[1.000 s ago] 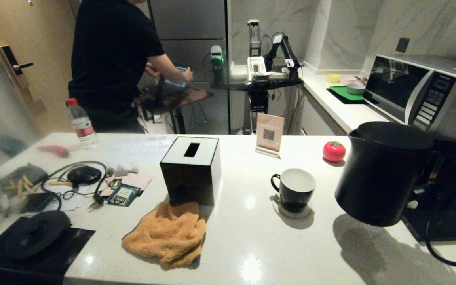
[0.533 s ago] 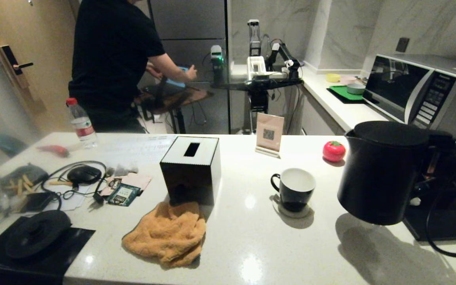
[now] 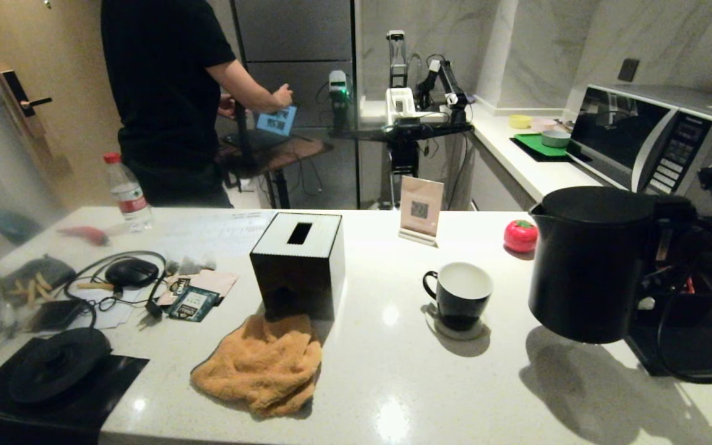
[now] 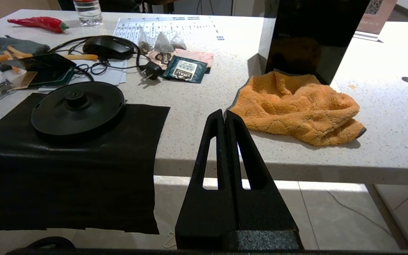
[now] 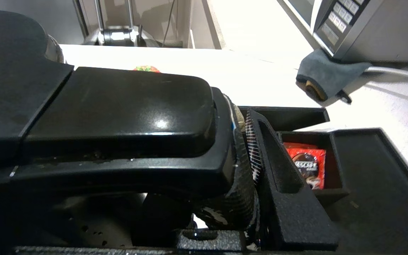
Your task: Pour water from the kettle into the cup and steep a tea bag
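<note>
In your head view, the kettle (image 3: 591, 266) hangs off the bench (image 3: 393, 383), upright, with its shadow on the surface below and its spout turned toward the cup (image 3: 458, 295). The cup stands on a coaster just to the kettle's left, apart from it, and you can see its white inside. Your right hand (image 3: 677, 247) is on the kettle's far right side, at the handle, mostly hidden in the dark there. A black box (image 3: 299, 262) and an orange cloth (image 3: 260, 364) lie left of the cup, and the kettle's round base (image 3: 56, 364) sits on a black mat at the far left. A person (image 3: 170, 99) in a black shirt stands beyond the bench.

In your left wrist view, the left hand (image 4: 225, 117) has its fingers pressed together on nothing, off the bench's near edge, between the mat and the cloth.

In your right wrist view, the right hand is clamped on the kettle's handle (image 5: 119, 117), one finger (image 5: 282, 184) alongside it. A tray with a red sachet (image 5: 305, 163) lies beyond.
</note>
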